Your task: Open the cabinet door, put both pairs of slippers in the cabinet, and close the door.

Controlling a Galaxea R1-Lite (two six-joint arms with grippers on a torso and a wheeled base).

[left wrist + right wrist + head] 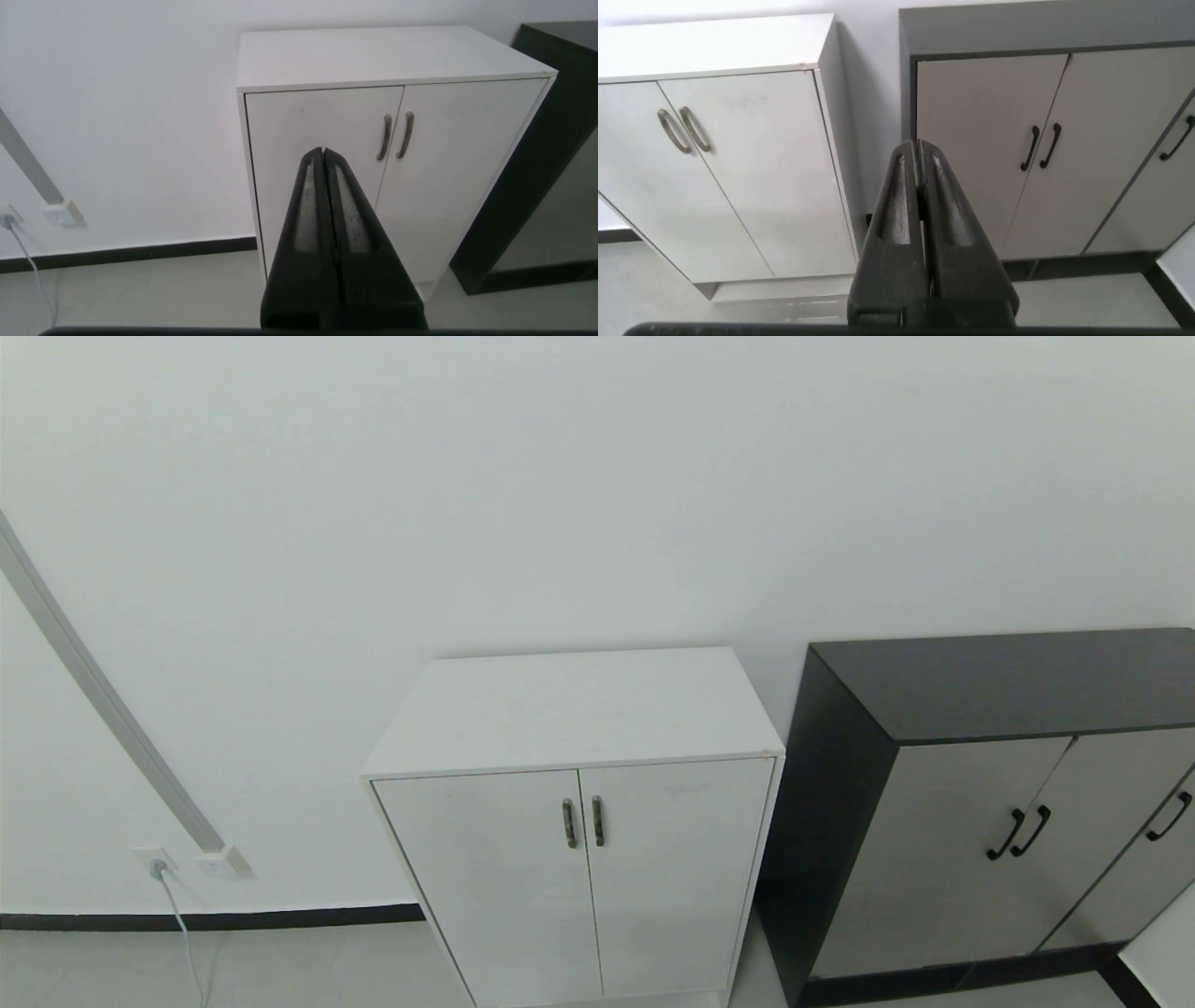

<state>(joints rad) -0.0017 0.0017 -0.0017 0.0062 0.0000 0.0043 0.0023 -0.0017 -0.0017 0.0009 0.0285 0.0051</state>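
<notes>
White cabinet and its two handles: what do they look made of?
White cabinet: likely laminated board, matte white, with faint streaky grain on the doors. Handles: probably metal, going by the dull bronze-grey sheen, though coated plastic is possible.

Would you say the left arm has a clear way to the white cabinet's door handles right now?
Probably yes: nothing stands between the left end effector and the handles on the closed white cabinet, though it is shut and would have to open first.

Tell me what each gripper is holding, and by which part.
Nothing: the left gripper and right gripper are both shut and empty.
</notes>
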